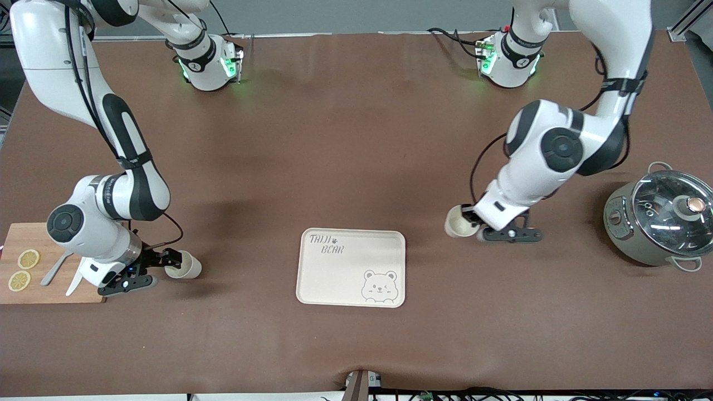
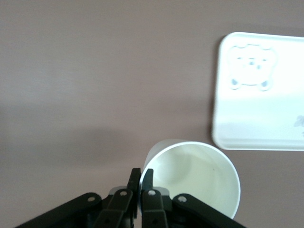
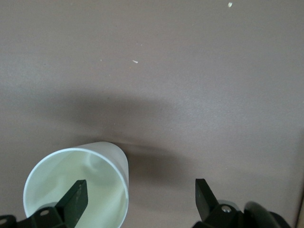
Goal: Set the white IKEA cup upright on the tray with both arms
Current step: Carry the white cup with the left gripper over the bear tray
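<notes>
The cream tray with "TAIJI BEAR" lettering and a bear drawing lies flat near the table's middle; it also shows in the left wrist view. My left gripper is shut on the rim of a white cup, one finger inside and one outside, beside the tray toward the left arm's end. The cup is tipped with its mouth showing. My right gripper is open. One of its fingers is inside a second white cup, whose mouth faces the gripper.
A wooden cutting board with two lemon slices and cutlery lies at the right arm's end, under the right arm's wrist. A grey pot with a glass lid stands at the left arm's end.
</notes>
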Action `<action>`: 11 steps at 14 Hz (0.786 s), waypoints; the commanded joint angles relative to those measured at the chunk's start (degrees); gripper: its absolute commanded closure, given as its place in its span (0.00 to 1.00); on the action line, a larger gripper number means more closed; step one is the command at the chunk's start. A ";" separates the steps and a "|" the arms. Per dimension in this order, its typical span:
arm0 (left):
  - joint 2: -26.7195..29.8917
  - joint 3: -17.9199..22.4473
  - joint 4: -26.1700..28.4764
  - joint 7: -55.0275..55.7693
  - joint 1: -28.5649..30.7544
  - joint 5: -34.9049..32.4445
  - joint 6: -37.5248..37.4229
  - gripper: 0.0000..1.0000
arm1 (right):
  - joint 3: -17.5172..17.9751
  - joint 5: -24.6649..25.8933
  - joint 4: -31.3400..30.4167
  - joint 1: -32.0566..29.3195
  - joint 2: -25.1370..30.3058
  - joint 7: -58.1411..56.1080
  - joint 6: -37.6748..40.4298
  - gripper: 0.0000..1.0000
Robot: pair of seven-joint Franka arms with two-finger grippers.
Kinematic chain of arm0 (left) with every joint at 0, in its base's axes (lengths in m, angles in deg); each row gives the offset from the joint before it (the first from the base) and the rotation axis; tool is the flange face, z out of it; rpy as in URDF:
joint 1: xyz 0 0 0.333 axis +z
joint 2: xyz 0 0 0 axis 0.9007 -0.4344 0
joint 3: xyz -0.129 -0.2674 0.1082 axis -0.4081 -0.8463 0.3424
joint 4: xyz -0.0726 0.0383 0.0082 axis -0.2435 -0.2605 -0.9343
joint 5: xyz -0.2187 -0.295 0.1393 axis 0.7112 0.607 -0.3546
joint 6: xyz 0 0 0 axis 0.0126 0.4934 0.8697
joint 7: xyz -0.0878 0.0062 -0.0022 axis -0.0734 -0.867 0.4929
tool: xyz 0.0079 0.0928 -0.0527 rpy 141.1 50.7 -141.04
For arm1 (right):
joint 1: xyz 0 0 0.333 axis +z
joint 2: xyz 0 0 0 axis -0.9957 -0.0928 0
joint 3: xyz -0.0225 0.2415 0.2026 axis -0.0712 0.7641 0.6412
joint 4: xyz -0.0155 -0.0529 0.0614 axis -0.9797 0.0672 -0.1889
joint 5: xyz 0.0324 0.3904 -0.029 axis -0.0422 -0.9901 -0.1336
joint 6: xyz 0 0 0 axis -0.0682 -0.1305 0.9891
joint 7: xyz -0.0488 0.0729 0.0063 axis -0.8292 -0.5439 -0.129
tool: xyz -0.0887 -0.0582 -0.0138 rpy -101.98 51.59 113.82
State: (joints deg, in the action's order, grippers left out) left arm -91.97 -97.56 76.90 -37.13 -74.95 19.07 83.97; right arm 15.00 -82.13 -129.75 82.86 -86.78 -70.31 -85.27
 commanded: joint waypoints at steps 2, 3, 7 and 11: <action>-8.40 0.82 -11.62 6.04 -5.72 -0.53 -4.59 1.00 | 0.57 0.76 -2.94 -0.21 0.45 -0.42 -3.75 0.00; -9.99 0.82 -13.73 7.62 -6.95 -1.23 -4.95 1.00 | 0.57 0.76 -3.73 -0.12 0.45 -0.42 -5.07 0.00; -15.79 1.00 -19.27 11.76 -10.91 -2.64 -5.04 1.00 | 0.57 0.76 -4.09 -0.21 0.45 -0.42 -6.05 0.00; -20.89 3.27 -24.11 13.70 -14.33 -5.19 -3.73 1.00 | 0.66 0.76 -4.18 -0.21 0.36 -0.42 -6.67 0.00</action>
State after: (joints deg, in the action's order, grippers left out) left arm -109.54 -96.60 57.82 -24.82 -86.87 15.46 80.88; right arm 15.26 -82.13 -133.18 82.95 -86.80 -70.36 -90.94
